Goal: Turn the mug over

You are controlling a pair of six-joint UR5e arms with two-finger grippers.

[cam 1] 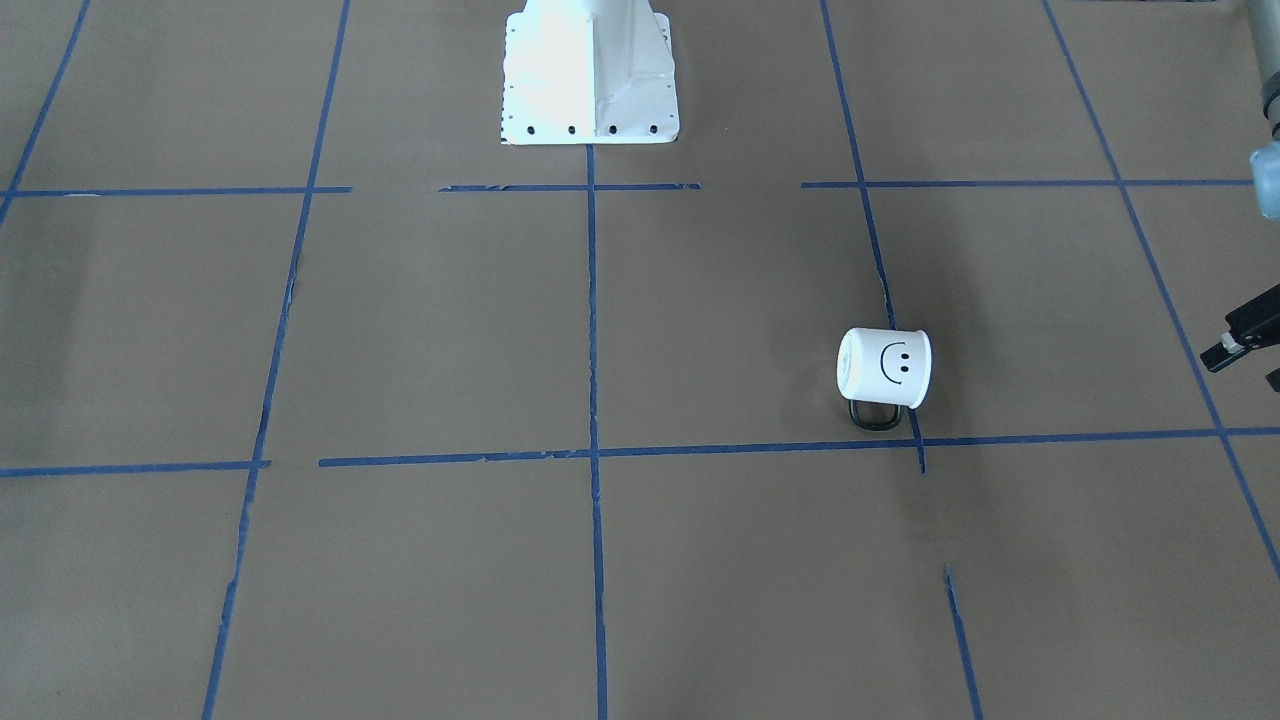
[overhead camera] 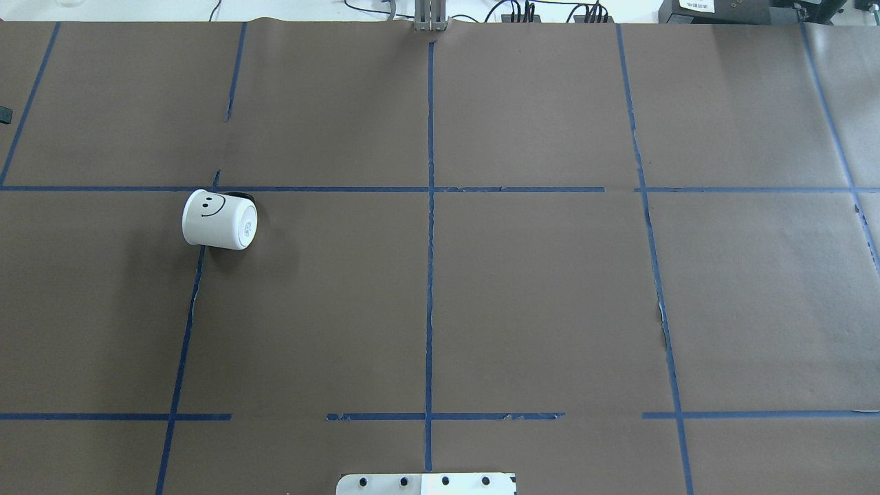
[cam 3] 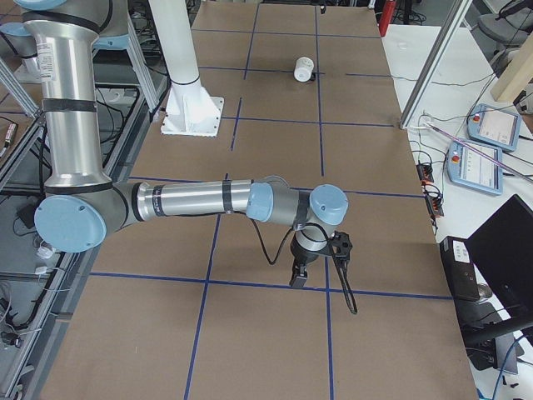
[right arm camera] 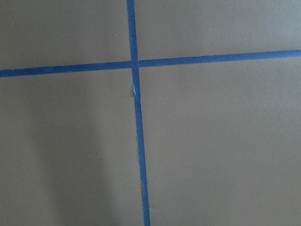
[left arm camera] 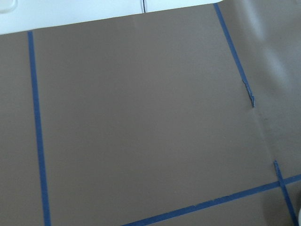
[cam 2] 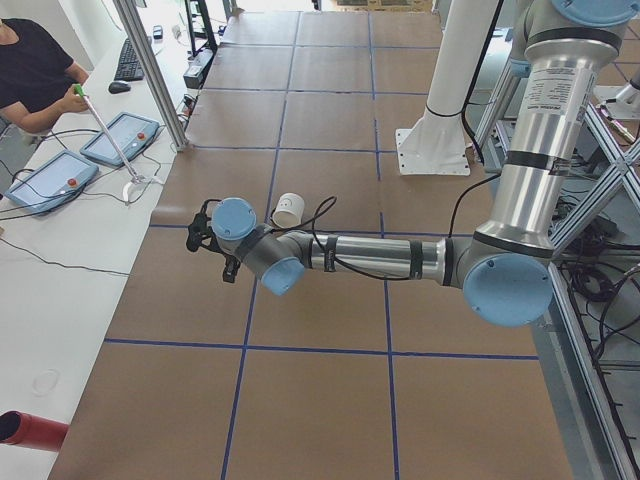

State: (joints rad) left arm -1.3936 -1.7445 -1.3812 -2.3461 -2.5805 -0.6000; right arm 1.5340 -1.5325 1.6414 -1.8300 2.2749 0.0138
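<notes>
Mug (cam 1: pixel 885 368) lies on its side on the bench (cam 1: pixel 600 560), toward my left edge, smiley face up. My left end effector (cam 1: pixel 1245 345) hangs well apart from it, at that edge. My right end effector (cam 3: pixel 298 279) hangs near the right edge. Both stand wide open.

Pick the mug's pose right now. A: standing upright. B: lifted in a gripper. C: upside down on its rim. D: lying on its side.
D: the mug lies on its side on the table, its curved wall resting on the surface.
</notes>
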